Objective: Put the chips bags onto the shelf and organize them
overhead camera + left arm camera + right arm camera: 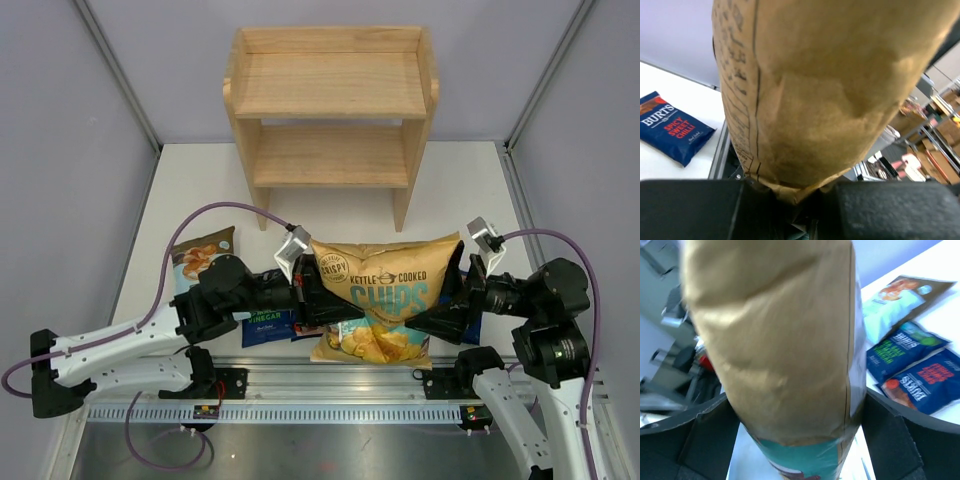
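Observation:
A large yellow-and-teal chips bag (pixel 385 290) hangs upright above the table's near edge, between both arms. My left gripper (pixel 312 295) is shut on its left seam; in the left wrist view the crimped edge (pixel 790 192) is pinched between the dark fingers. My right gripper (pixel 455 300) stands open, its fingers (pixel 890 435) either side of the bag's right end (pixel 785 355). A pale blue cassava bag (pixel 200 255) lies flat at the left. Dark blue Burts bags (pixel 265 325) lie under my left arm, and two of them show in the right wrist view (pixel 902 350) (pixel 925 382). The wooden shelf (pixel 330 100) stands at the back with bare tiers.
Another Burts bag (pixel 672 132) lies flat on the white table in the left wrist view. A metal rail (pixel 330 385) runs along the near edge under the held bag. Grey walls close the table on left and right.

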